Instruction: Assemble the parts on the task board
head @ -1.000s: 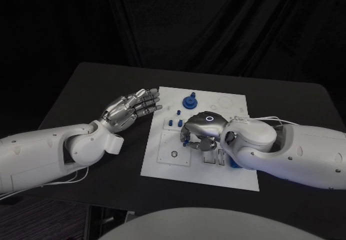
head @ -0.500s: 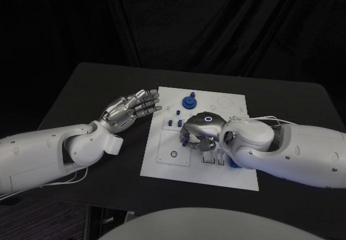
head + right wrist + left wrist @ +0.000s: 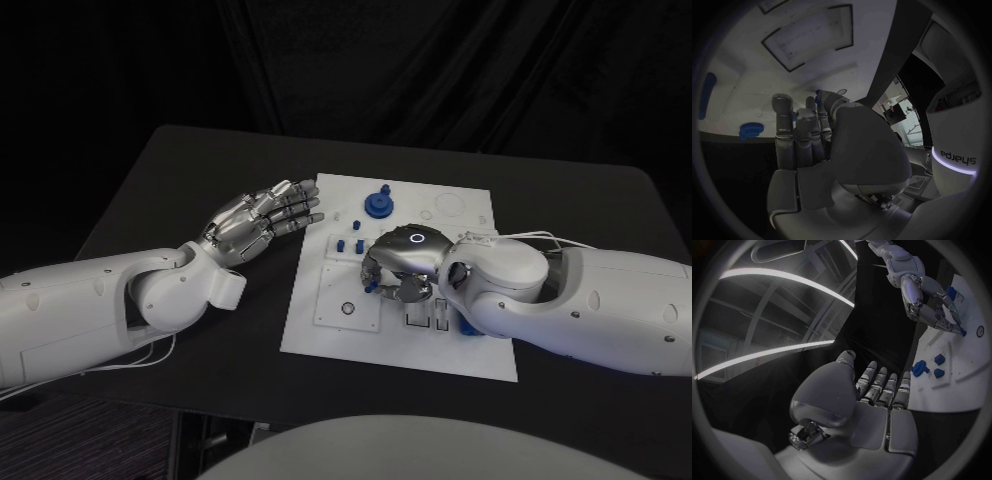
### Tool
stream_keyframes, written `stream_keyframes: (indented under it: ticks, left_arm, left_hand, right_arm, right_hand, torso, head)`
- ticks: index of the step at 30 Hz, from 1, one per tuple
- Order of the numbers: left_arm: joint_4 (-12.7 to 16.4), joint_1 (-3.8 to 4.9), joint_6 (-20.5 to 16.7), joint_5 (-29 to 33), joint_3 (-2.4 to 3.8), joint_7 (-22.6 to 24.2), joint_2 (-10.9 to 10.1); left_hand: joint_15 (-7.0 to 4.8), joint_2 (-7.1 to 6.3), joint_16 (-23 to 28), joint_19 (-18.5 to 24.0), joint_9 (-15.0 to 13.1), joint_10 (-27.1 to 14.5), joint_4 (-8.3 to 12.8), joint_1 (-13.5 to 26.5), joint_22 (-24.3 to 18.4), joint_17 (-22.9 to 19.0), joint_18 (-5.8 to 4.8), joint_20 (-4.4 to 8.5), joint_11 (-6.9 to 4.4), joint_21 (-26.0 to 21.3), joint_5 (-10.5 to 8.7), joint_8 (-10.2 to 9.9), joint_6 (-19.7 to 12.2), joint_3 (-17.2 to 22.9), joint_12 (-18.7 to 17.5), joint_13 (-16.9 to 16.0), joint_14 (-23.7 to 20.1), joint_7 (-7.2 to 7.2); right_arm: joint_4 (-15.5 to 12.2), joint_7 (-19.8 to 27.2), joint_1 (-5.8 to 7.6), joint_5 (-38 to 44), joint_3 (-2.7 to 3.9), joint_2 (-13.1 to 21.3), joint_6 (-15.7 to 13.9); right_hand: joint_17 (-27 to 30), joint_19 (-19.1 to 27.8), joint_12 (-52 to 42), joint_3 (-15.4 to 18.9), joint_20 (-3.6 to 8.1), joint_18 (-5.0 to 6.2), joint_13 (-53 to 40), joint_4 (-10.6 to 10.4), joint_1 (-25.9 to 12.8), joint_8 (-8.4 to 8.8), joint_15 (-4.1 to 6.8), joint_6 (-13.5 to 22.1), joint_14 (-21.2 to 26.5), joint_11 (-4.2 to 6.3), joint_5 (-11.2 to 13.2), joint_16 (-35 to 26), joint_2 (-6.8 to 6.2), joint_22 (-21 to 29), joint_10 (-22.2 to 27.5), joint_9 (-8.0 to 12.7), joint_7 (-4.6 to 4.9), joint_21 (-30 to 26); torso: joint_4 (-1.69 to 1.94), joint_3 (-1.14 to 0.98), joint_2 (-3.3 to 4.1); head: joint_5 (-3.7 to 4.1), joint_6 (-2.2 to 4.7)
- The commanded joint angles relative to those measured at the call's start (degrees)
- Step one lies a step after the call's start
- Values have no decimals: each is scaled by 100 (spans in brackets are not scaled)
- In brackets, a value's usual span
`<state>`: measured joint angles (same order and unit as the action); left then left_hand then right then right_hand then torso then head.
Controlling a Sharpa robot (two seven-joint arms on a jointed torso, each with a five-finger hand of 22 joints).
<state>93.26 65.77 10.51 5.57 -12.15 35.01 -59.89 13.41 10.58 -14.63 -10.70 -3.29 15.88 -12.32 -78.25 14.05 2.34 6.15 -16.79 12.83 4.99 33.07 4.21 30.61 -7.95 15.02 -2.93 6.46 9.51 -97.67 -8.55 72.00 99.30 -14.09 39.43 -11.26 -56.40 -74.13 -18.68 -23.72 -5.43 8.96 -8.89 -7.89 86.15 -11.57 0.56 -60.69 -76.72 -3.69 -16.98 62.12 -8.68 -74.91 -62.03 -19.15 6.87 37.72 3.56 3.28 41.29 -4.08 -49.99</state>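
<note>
The white task board (image 3: pixel 469 352) lies in the middle of the black table. My right hand (image 3: pixel 402 263) hovers low over the board's centre with its fingers curled down. It pinches a small blue part (image 3: pixel 381 286) between thumb and fingers, and the part also peeks out at the fingertips (image 3: pixel 819 96). My left hand (image 3: pixel 261 219) floats open, fingers stretched out, just off the board's left edge. A round blue part (image 3: pixel 379 203) stands near the far edge, with small blue pegs (image 3: pixel 348 245) to its left.
Another blue piece (image 3: pixel 470 330) lies beside my right forearm near the board's front. A round recess marks the board's near left, with rectangular ones to its right. Loose blue parts (image 3: pixel 921 367) sit on the board in front of my left hand (image 3: pixel 873 395).
My right hand's fingers have shifted slightly over the board's centre with the blue part. The left arm has not moved.
</note>
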Motion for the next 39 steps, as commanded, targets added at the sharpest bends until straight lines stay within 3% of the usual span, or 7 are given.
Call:
stream_keyframes:
  ticks: [1, 13, 20, 33, 35, 36, 39]
  left_arm:
    - [5, -13, 94, 19, 4, 31, 8]
    - [11, -16, 81, 25, 4, -21, 5]
    - [13, -17, 79, 26, 4, -49, -2]
    - [18, -25, 84, 31, 4, -70, -18]
    - [27, -27, 80, 32, 4, -71, -29]
    - [32, -27, 79, 32, 4, -72, -37]
    - [46, -31, 71, 32, 4, -74, -63]
  left_hand:
    - [28, 15, -38, -5, -8, -5, 33, -39, 6, 4, 90, -3, 35, 25, 25, 40, 42, 10, 28, -4, -22, 424]
    - [36, 20, -47, 7, -13, -1, 37, -41, -7, 6, 81, -3, 41, 22, 30, 49, 75, 16, 38, -5, -20, 429]
    - [37, 21, -49, 4, -13, 0, 38, -42, -3, 6, 80, -3, 42, 24, 31, 50, 76, 17, 39, -6, -20, 430]
    - [40, 20, -53, 4, -16, 6, 46, -48, -1, 7, 75, -2, 48, 26, 36, 55, 93, 21, 49, -7, -20, 434]
    - [40, 20, -53, 4, -16, 6, 46, -48, -1, 7, 75, -2, 48, 26, 36, 55, 93, 21, 49, -7, -20, 434]
    - [40, 20, -53, 4, -16, 6, 46, -48, -1, 7, 75, -2, 48, 26, 36, 55, 93, 21, 49, -7, -20, 434]
    - [41, 18, -60, 3, -18, 10, 50, -50, 1, 8, 73, -2, 49, 28, 37, 59, 106, 22, 55, -9, -18, 435]
  right_arm:
    - [15, -89, -21, 46, -7, -3, 125]
    - [75, -9, -72, 45, -7, -91, 140]
    - [112, 50, -101, 37, -7, -103, 151]
    - [65, 214, -103, -129, -1, 59, -237]
    - [13, 250, -71, -133, 6, 158, -381]
    - [-16, 279, -35, -135, 9, 221, -474]
    - [-103, 397, 117, -223, 14, 424, -717]
  right_hand:
    - [5, -5, 28, 4, 16, -29, -10, 23, -6, -30, 5, -7, 6, -8, 21, -41, 2, -341, -49, -6, 14, -34]
    - [31, 27, 135, 58, -30, -31, -31, -7, -131, 176, -62, 290, 47, -88, 450, -82, 10, -321, 146, 14, 87, -146]
    - [27, 19, 191, 231, -133, -34, -81, -180, -378, 619, -178, 983, 57, -224, 842, -82, -121, -291, 604, 236, -63, -241]
    - [111, 226, -92, 1018, -207, 42, -329, -362, -288, 764, -229, 1542, 318, -349, 1105, -160, -74, -180, 1776, 544, -226, -878]
    - [-25, 285, -33, 1330, -197, 35, -306, -605, -147, 752, -226, 1730, 372, -399, 1133, -12, -187, -224, 2399, 638, -301, -894]
    - [-54, 310, -7, 1530, -201, 37, -275, -884, 27, 771, -222, 1829, 419, -406, 1126, 40, -367, -248, 2786, 698, -321, -914]
    - [-118, 294, -84, 1624, -204, 29, -260, -910, 110, 748, -218, 1837, 421, -398, 1075, 136, -444, -275, 3056, 747, -312, -850]
  torso:
    - [2, 0, -1]
    - [1, 0, 0]
    - [-2, -3, 1]
    - [-2, -4, 1]
    - [-2, -3, 1]
    - [-3, -3, 3]
    - [-5, -7, 1]
  head:
    - [4, -1]
    - [-18, -1]
    - [-15, -1]
    - [-13, -1]
    - [-22, -1]
    - [-29, -1]
    - [-24, -1]
